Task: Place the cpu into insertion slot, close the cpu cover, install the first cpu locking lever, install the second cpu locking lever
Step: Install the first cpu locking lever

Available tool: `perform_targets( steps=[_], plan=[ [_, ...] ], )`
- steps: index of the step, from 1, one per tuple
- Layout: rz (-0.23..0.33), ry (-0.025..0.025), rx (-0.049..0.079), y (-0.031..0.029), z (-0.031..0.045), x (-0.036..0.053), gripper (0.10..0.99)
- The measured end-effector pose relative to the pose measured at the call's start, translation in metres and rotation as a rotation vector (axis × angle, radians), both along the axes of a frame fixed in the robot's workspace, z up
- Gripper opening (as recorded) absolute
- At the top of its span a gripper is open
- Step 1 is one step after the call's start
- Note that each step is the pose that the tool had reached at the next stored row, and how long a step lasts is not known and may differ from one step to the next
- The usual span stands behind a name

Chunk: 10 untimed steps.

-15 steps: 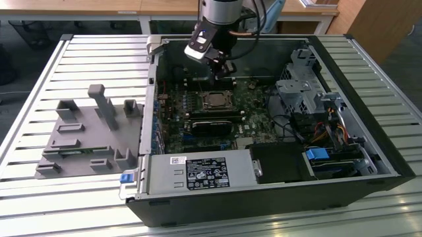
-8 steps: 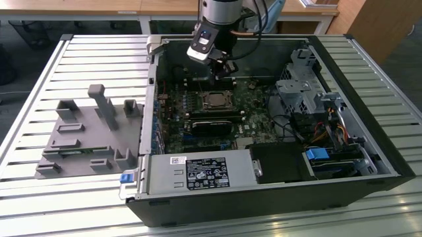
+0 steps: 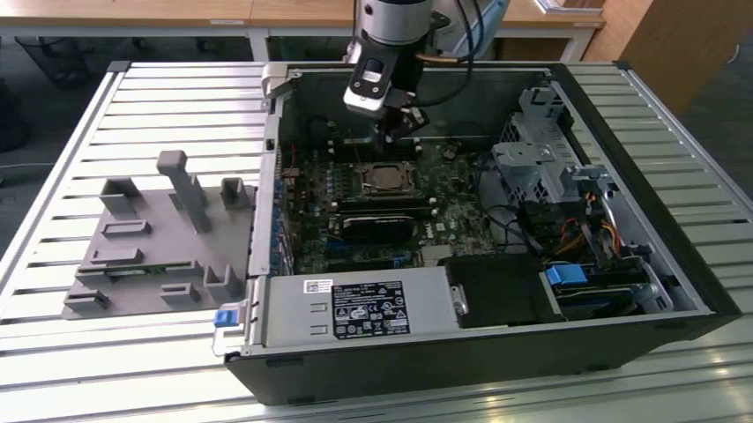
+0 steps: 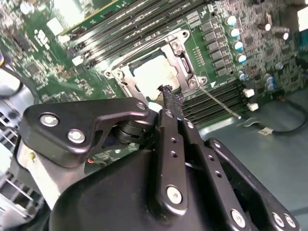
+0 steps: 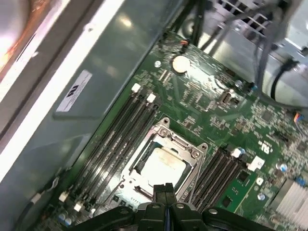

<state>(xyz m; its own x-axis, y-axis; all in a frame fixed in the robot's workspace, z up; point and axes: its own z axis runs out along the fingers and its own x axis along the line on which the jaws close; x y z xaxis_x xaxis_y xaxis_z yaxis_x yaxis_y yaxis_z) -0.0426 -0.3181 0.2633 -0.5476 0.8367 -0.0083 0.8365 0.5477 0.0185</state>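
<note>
At 9 o'clock in the exterior view, a grey fixture (image 3: 153, 238) lay on the slatted surface (image 3: 70, 132), just beside the open case (image 3: 471, 366). Inside the case, a grey power supply (image 3: 353, 308) sat at 6 o'clock.

On the green board (image 3: 309, 220) at the case's middle, you had the cpu (image 3: 383, 179) seated in the slot (image 5: 163, 124). In both wrist views its dull silver top (image 5: 161, 166) showed through the cut-out of the cover (image 5: 180, 143), which lay flat around it. Black memory slots (image 5: 120, 144) ran along two sides of the slot. In the second wrist view a thin lever (image 4: 219, 101) stood out from one corner of the slot, angled out over the memory slots beside it and not tucked against the cover.

Your gripper (image 3: 398, 132) hung at 12 o'clock of the cpu in the exterior view, over the board. Its fingers (image 5: 161, 191) were pressed together with nothing between them. In both wrist views their tips sat near the cover's edge, by the corner the lever sprang from. I couldn't tell whether they touched the metal.

At 3 o'clock of the board stood a silver drive cage (image 3: 530, 167), with coloured cables (image 3: 588, 233) beyond it.
</note>
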Motion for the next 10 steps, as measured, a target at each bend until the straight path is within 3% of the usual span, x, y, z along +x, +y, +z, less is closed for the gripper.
perform_targets(
  steps=[10],
  plan=[
    [0.167,0.0,0.0,0.0,0.0,0.0,0.106]
  ],
)
